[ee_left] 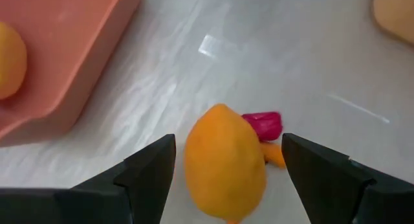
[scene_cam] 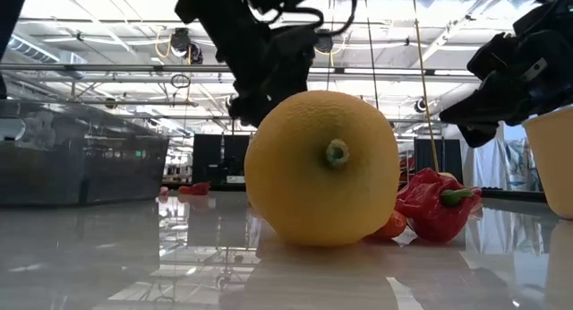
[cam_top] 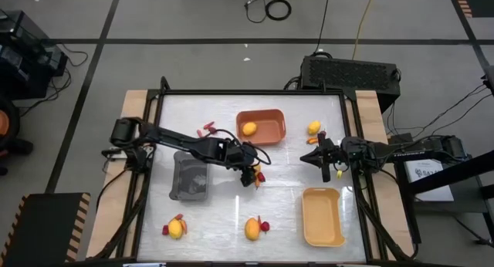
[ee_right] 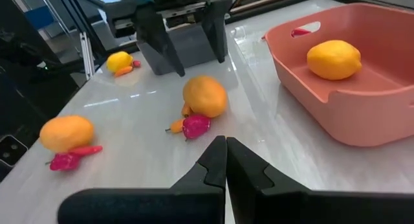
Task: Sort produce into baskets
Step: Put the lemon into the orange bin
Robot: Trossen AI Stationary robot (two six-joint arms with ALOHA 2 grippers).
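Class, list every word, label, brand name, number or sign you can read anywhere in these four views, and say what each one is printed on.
None can be read.
White sheet on the stand right of the table, high view: dark printing, too small to read.
Small green lit sign in the room behind, low view: too blurred to read.
Orange plastic basket, yellow plastic basket, dark grey plastic basket, toy produce: no lettering visible.

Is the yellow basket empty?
Yes, the high view shows the yellow basket with nothing inside it.
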